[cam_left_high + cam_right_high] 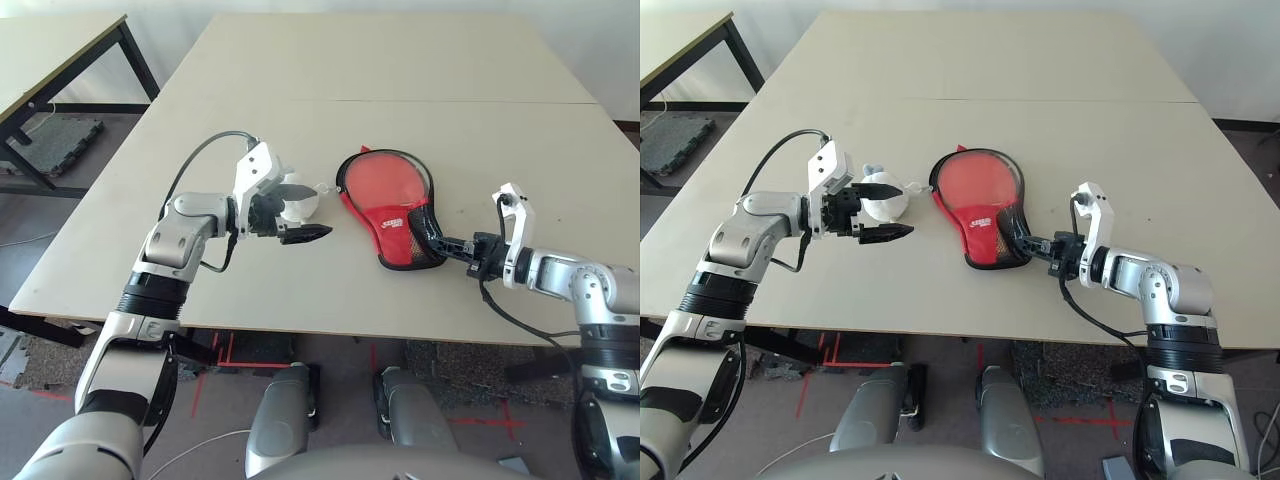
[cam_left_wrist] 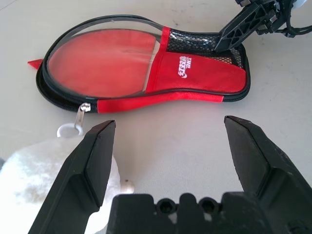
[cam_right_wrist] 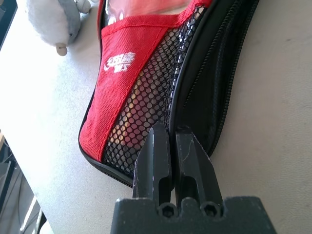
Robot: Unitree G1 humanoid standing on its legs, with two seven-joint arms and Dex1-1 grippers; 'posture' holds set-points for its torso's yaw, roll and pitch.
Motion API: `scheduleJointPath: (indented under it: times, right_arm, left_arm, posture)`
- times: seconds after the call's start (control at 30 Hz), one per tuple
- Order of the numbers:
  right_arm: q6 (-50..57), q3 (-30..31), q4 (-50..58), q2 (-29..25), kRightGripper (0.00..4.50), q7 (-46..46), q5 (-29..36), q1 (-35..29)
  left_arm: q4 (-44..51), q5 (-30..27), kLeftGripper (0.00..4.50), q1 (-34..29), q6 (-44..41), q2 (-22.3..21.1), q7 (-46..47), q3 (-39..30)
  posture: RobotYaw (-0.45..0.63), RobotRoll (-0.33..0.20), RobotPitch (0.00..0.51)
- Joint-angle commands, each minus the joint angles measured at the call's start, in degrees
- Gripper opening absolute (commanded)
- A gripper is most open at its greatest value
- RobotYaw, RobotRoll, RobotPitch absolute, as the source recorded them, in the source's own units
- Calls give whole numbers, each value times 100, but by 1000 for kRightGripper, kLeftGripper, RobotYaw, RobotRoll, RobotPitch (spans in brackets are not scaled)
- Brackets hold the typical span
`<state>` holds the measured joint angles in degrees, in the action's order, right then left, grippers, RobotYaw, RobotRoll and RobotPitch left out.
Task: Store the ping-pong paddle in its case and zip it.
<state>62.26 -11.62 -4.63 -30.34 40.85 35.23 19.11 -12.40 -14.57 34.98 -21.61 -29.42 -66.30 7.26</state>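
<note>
With the case (image 1: 392, 212) pinched at its handle end by the closed right gripper (image 3: 169, 139), zipping is in hand, and the zipper pull (image 2: 84, 109) must next be reached by the wide-open, empty left gripper (image 2: 168, 130).

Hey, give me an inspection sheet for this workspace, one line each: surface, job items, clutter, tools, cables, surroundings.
Surface: pale tabletop with a seam running across it.
Job's things: red case lies flat; the ping-pong paddle sits inside behind the clear window; zipper pull is at the round end, and the edge by the right tool looks unzipped.
Clutter: white fluffy item beside the case.
Grippers: left tool open, hovering by the white item, apart from the case; right tool shut on the case rim by the mesh.
Cables: black cable looped over the left arm, another hanging off the right.
Surroundings: second table to the left, floor mats below.
</note>
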Motion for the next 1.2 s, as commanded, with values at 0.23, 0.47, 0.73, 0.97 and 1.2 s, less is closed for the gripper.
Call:
scheduleJointPath:
  times: [0.23,0.47,0.73,0.97,1.2]
  right_arm:
    - [304,-14,57,-508,51,350,221,-338]
    - [463,-18,211,-984,51,713,431,-531]
    - [700,33,619,-1576,51,1091,676,-936]
    - [869,-102,1122,-2295,51,1633,1022,-1688]
    - [945,-281,1483,-2722,51,1962,1331,-2381]
  left_arm:
    - [-94,18,4500,-87,40,-52,8,25]
    - [-121,25,4500,-97,59,-52,11,30]
    - [-190,38,4500,-82,112,-39,-3,55]
    - [-287,50,4500,-62,187,-35,-32,80]
    - [-314,48,4500,-75,225,-33,-52,107]
  posture:
    - [115,0,115]
    - [107,0,118]
    - [101,0,121]
    - [94,0,124]
    - [92,0,127]
